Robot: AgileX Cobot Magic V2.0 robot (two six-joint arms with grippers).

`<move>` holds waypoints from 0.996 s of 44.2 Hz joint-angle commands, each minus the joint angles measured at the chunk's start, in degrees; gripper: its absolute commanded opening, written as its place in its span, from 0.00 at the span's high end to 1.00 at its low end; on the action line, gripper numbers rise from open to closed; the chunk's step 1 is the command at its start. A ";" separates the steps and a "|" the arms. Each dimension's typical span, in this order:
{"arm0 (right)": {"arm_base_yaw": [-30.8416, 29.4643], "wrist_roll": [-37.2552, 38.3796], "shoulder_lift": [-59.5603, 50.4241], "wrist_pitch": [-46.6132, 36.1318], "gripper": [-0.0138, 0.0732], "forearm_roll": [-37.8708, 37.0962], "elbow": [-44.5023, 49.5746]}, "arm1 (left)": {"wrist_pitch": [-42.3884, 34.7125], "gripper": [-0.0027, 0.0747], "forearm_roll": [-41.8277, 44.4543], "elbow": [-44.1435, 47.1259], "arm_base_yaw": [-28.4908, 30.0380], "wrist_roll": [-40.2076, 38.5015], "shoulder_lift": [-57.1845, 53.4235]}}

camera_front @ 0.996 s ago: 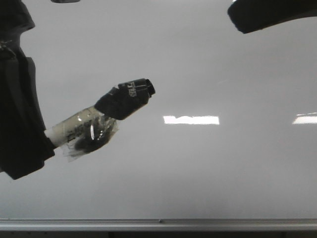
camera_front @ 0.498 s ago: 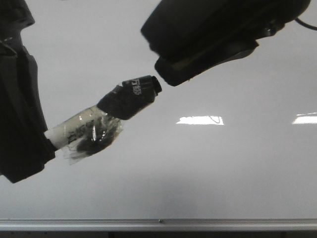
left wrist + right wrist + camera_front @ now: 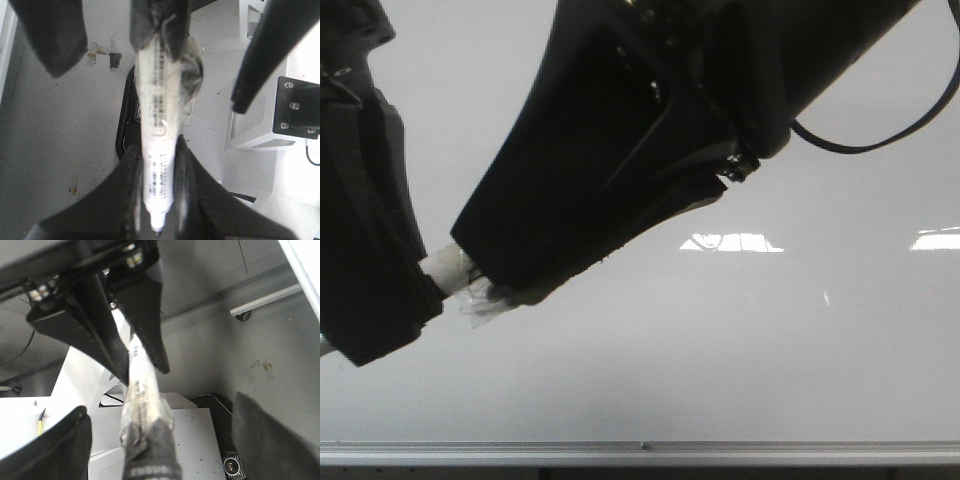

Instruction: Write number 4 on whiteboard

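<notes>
Over the whiteboard [image 3: 740, 350], right end effector [image 3: 505, 285] newly down, spread around the marker [image 3: 450, 268] in the left end effector's [image 3: 155, 30] grip.

The left gripper [image 3: 157, 200] sits low on the left side of the front view, its two fingers closed on a white pen. The right arm [image 3: 650, 120] slants down from the upper right; its gripper [image 3: 150, 435] has its wide-spread fingers flanking the pen's end.

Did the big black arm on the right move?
Yes. The right gripper swept down and left across the whiteboard, onto the marker.
</notes>
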 commanded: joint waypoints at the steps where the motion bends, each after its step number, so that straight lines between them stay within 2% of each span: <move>1: -0.05 -0.88 -1.74 1.12 0.33 4.10 -1.83 | 0.33 0.99 -3.41 -1.75 -0.42 0.36 -1.82; 10: -0.05 -0.88 -1.74 4.89 0.86 4.26 -1.83 | 0.20 0.99 -3.39 -1.75 -0.42 0.36 -1.82; 14: -0.11 -0.88 -1.74 5.78 0.98 4.26 -1.83 | 0.20 0.99 -3.39 -1.75 -0.42 0.36 -1.82; 21: -0.11 -0.88 -1.74 5.95 0.97 4.26 -1.83 | -1.59 0.99 -3.39 -1.75 -0.42 0.36 -1.82; 24: -0.11 -0.88 -1.74 5.82 0.97 4.26 -1.83 | -2.48 0.94 -3.39 -1.75 -0.42 0.36 -1.82; 28: -0.22 -0.88 -1.74 5.18 0.97 4.15 -1.83 | -3.70 0.74 -3.39 -1.75 -0.42 0.36 -1.82; 32: -0.22 -0.82 -1.74 4.16 0.97 3.39 -1.83 | -4.92 0.44 -3.39 -1.75 -0.42 0.24 -1.82; 36: -0.28 0.01 -1.74 3.50 0.97 1.88 -1.83 | -6.21 0.20 -3.39 -1.75 -0.42 0.15 -1.82; 40: -1.47 1.58 -1.86 3.98 0.97 0.02 -1.83 | -6.45 0.09 -3.39 -1.75 -0.42 0.15 -1.82; 44: -4.03 2.97 -2.62 4.40 0.97 -1.39 -1.83 | -6.45 0.09 -3.39 -1.75 -0.42 0.15 -1.82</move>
